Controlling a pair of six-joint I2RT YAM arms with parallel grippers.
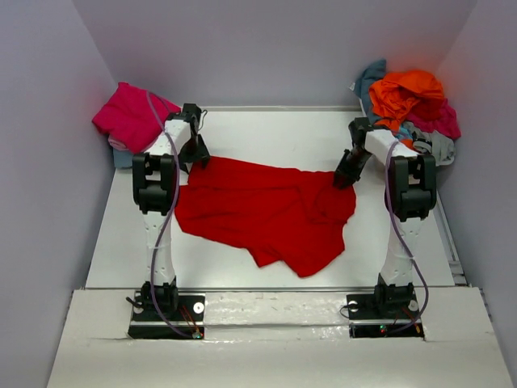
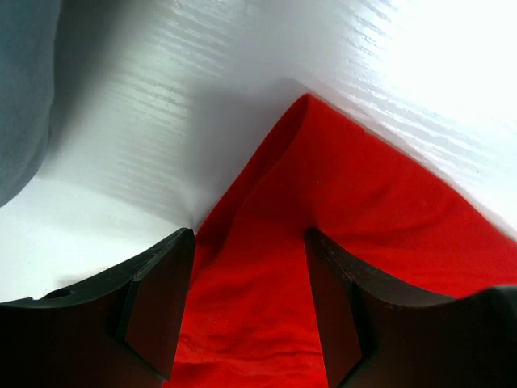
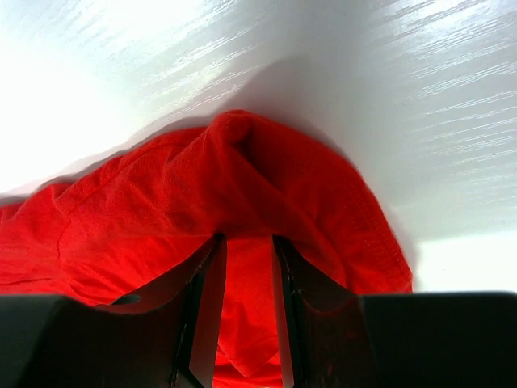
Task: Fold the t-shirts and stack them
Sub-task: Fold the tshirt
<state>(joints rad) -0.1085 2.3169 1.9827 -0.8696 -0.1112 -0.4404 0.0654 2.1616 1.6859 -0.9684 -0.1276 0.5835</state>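
My left claw (image 2: 249, 239) stood apart, straddling the far left corner of the red t-shirt (image 1: 266, 212), which lay spread across the middle of the table (image 1: 275, 129). My right claw (image 3: 249, 242) was clamped on its bunched far right edge.

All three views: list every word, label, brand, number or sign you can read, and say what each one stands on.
None: no readable text in any view.
The red t-shirt is plain, with no print or visible tag.
The heap of shirts at the far right and the magenta pile at the far left show no lettering.
The left arm's base shows no marking that can be read.
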